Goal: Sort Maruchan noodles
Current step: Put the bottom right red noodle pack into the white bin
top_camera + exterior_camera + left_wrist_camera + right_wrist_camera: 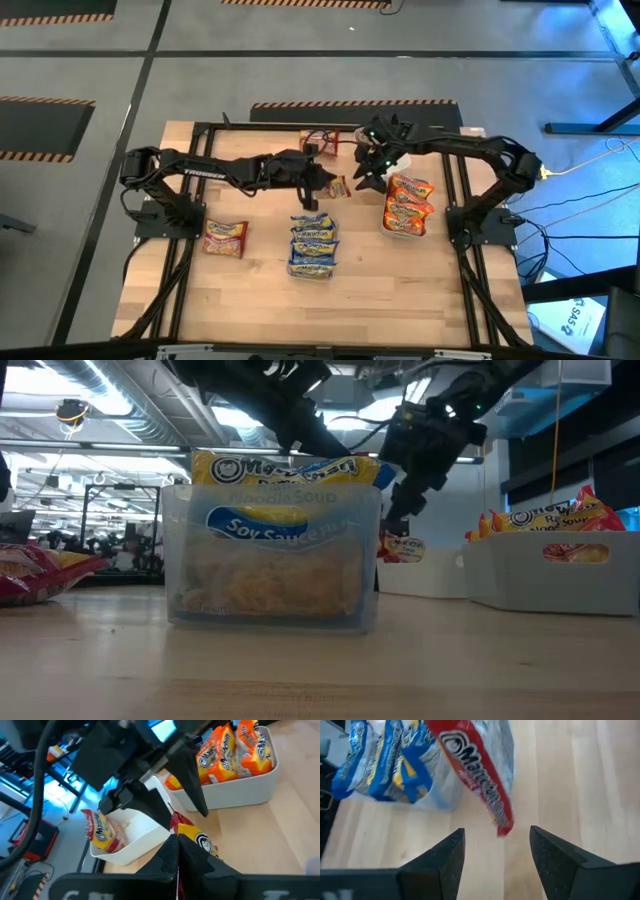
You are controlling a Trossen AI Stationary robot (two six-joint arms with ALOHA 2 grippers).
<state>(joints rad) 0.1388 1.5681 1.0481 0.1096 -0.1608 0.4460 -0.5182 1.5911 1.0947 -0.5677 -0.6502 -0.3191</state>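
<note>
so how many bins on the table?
3 visible: a clear bin of blue packets at centre, a white bin of orange packets on the right, and a white bin at the back holding a red packet. The arms may hide more.

Middle container packets (313, 243): blue and yellow
Right container packets (408, 203): orange and yellow
Loose packet near left edge (226, 238): dark red, yellow
Worktop (250, 290): pale wood

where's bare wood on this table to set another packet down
Free: the near wooden table edge in front of the clear container of blue packets, and between it and the loose dark red packet. Crowded: the far middle, where both arms meet beside the orange packets' bin.
</note>
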